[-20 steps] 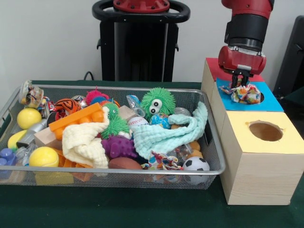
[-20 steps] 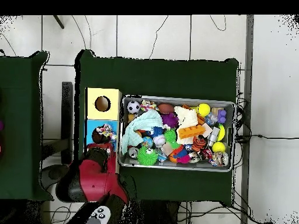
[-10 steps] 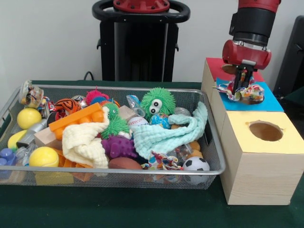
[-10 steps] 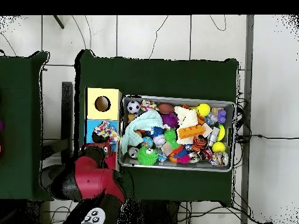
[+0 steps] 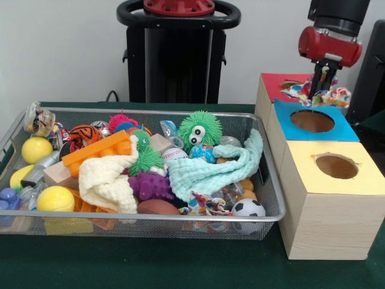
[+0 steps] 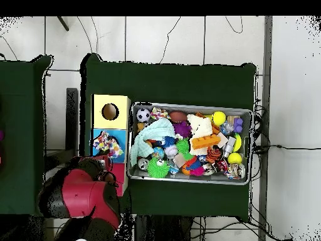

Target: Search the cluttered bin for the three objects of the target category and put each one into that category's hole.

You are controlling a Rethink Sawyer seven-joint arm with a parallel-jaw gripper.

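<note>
The red and black gripper [image 5: 321, 83] is clenched on a crumpled multicoloured patterned cloth [image 5: 315, 94], which hangs above the middle of the blue-topped wooden box [image 5: 343, 128], over its hole, with the red-topped box [image 5: 272, 85] behind. The blue box's round hole [image 5: 311, 121] lies open and unobstructed just below, and the yellow-topped box's hole [image 5: 336, 166] is likewise clear. To the left, the silver wire-mesh bin [image 5: 274, 198] is packed to its rim with toys, a pale green cloth [image 5: 210, 168] draped toward its right wall. Overhead, the patterned cloth [image 6: 106, 146] covers the blue top, hiding the hole that the front view shows.
</note>
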